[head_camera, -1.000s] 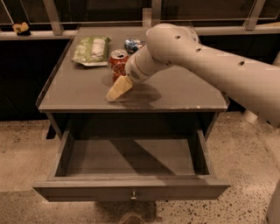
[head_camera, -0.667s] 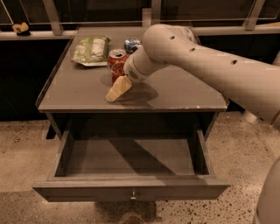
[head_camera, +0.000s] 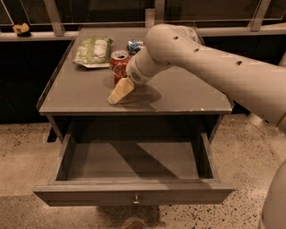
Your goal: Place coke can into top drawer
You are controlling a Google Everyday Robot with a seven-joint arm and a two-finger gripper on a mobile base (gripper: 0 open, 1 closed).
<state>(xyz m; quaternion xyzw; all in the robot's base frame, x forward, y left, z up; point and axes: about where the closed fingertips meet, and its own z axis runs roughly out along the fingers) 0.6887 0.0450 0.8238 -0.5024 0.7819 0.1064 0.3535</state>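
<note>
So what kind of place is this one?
Likely an office or lab: speckled floor, glazed partition behind, grey table with top drawer open. The hand is at the coke can on that table.

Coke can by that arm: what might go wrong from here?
The gripper sits close in front of the coke can, so a nudge could tip it or push it into the blue can behind. Carried forward, it might clip the table edge rather than land in the open top drawer.

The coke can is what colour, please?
Coke can is red with white script, camera view; the pincer sits beside it.
</note>
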